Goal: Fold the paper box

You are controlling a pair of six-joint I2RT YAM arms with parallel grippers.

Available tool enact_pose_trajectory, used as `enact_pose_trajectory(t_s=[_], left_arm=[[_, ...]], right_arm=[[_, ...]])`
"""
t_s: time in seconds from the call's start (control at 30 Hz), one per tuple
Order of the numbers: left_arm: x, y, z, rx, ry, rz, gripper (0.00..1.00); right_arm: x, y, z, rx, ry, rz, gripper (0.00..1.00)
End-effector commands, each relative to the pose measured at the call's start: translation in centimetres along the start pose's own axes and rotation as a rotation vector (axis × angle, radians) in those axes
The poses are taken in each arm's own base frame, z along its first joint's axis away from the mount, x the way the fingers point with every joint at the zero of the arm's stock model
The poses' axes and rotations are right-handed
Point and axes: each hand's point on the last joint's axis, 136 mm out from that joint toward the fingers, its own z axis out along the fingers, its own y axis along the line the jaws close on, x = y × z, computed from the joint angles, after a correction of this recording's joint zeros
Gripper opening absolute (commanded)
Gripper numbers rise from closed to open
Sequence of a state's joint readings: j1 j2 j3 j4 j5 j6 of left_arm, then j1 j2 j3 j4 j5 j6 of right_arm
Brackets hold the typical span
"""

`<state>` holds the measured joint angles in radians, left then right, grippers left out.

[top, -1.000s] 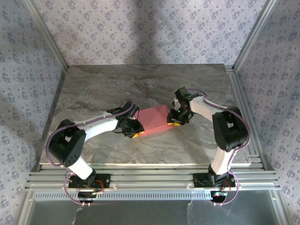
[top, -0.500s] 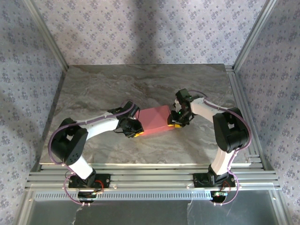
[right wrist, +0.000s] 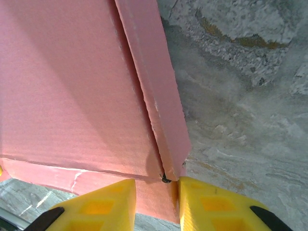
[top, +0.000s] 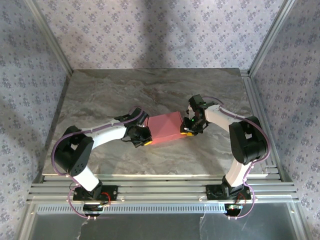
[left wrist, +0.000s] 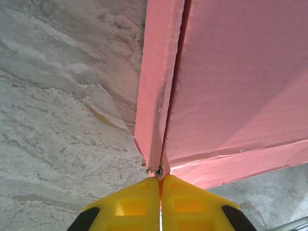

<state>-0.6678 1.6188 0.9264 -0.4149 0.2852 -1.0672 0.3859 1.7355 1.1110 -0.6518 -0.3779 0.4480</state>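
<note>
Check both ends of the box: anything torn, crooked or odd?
Only minor wear. On the paper box, the corner at the left claw is frayed and scuffed whitish. A white crack runs along the lower fold near the right claw. At both ends the side flap stands slightly off the main panel.

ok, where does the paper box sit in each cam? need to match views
Top external: paper box mid-table, between the left gripper and right gripper.
Left wrist: box fills the upper right, corner at the yellow fingertips.
Right wrist: box fills the upper left, corner between the yellow fingertips.
Shared landmark: grey marbled tabletop, beside the box in all three.
</note>
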Motion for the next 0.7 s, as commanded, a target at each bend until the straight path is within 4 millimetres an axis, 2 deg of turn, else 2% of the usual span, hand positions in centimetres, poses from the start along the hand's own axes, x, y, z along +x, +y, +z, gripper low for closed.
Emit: enact_pose_trajectory(t_s=[0.0, 0.3, 0.5, 0.67], left_arm=[[0.0, 0.1, -0.1, 0.015, 0.000, -0.010, 0.05], [-0.1, 0.5, 0.0, -0.002, -0.004, -0.002, 0.05], [-0.2, 0.4, -0.5, 0.002, -0.013, 0.002, 0.15], [-0.7, -0.3, -1.8, 0.024, -0.049, 0.017, 0.23]], right_arm=[[0.5, 0.0, -0.4, 0.004, -0.002, -0.013, 0.30], [0.7, -0.4, -0.1, 0.013, -0.005, -0.021, 0.30], [0.7, -0.7, -0.5, 0.013, -0.012, -0.021, 0.31], [0.7, -0.6, -0.6, 0.005, -0.015, -0.016, 0.33]])
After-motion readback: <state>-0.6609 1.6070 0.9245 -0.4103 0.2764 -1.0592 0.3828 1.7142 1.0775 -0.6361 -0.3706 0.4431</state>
